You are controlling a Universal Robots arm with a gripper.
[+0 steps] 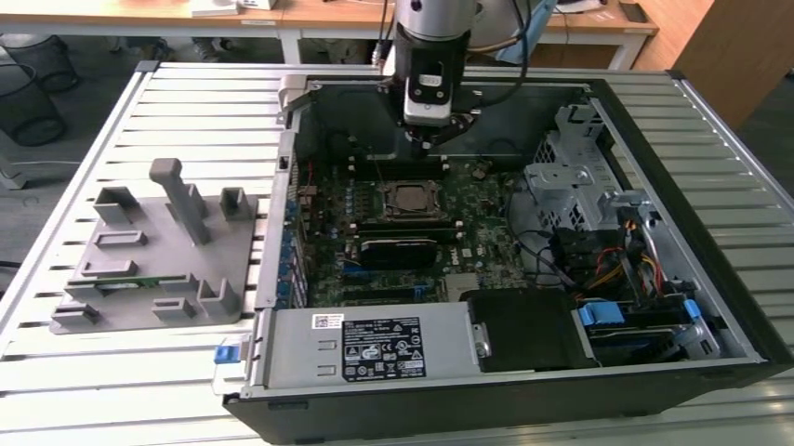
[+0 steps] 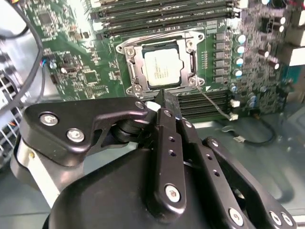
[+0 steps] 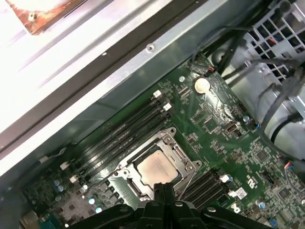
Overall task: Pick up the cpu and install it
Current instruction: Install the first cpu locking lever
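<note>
My jaws, pressed together and empty, hang over the cpu (image 2: 163, 67) seated in its socket (image 2: 134, 69): light, stiff, fragile, best pinched by its edges.

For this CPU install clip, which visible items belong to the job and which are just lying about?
Part of the job:
- cpu, lying in the socket on the motherboard
- gripper, fingers shut, empty, hanging near the socket

Just lying about:
- grey fixture block on the table, the exterior view's left
- power supply
- drive cage
- memory slots
</note>
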